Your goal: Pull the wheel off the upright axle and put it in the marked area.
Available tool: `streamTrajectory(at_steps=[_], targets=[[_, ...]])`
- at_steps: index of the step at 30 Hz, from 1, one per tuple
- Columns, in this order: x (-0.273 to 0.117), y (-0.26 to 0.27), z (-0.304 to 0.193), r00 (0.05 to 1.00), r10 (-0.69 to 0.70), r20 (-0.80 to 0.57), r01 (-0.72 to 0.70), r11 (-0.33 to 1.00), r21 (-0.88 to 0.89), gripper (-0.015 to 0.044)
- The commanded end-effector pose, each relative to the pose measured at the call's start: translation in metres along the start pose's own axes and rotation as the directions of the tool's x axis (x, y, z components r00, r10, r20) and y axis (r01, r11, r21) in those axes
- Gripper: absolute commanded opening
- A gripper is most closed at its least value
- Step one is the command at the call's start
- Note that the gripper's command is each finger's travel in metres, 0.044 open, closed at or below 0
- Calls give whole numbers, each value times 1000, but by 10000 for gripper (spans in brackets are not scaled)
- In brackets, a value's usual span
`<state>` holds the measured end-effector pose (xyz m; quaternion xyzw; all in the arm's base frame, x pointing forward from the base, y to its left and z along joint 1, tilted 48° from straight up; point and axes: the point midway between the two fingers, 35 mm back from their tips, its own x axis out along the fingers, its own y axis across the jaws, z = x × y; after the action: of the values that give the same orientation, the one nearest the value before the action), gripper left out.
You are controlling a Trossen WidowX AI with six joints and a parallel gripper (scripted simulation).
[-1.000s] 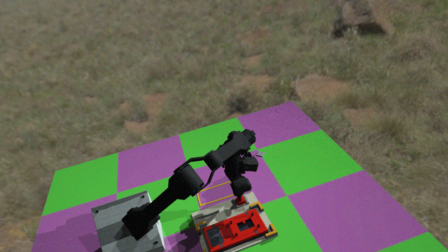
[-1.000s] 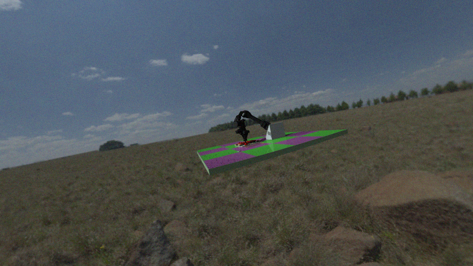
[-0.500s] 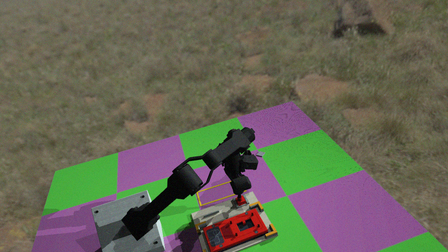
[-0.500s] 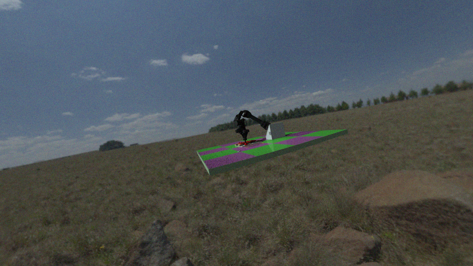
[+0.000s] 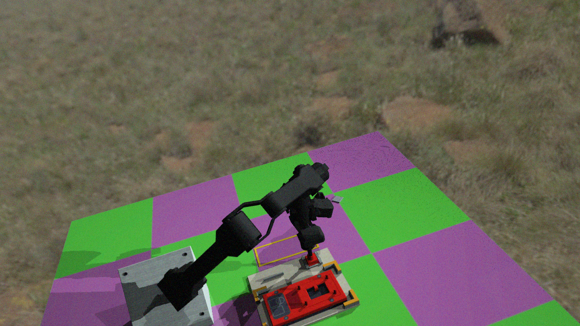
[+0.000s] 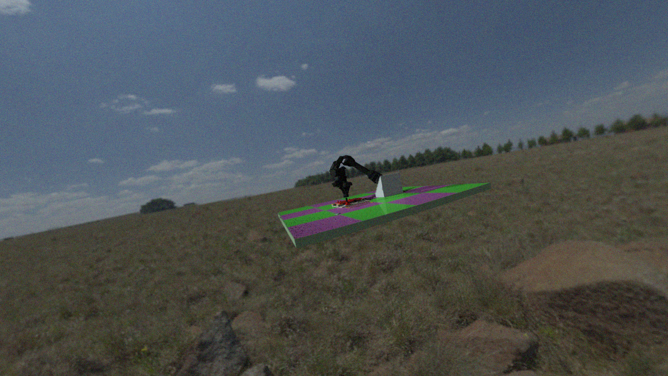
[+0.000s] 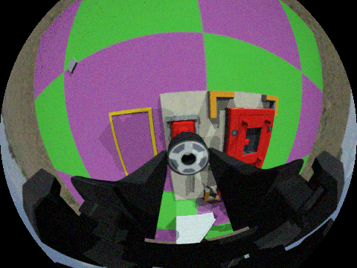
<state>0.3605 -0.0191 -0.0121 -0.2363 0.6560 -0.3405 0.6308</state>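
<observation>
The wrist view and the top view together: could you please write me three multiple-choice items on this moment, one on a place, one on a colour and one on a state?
1. In the wrist view, the marked area lies where relative to the wheel?
A. left
B. right
C. directly beneath

2. What colour outlines the marked area?
A. red
B. yellow
C. white

3. The gripper is:
A. open and empty
B. shut on nothing
C. shut on the wheel

Answers: 1 A, the outline sits left of the wheel; 2 B, its border is yellow; 3 C, the grey wheel sits clamped between the fingers.
</observation>
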Motion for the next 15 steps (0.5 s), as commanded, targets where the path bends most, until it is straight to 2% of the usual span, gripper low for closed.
streamTrajectory(at_steps=[1, 5, 8, 15], targets=[[-13, 1, 2, 1000, 7, 5, -7, 1000, 9, 0], [-33, 0, -1, 1000, 7, 5, -7, 1000, 8, 0], [-26, 2, -2, 1000, 2, 5, -2, 1000, -2, 0], [-31, 44, -21, 1000, 12, 6, -12, 1000, 1, 0]])
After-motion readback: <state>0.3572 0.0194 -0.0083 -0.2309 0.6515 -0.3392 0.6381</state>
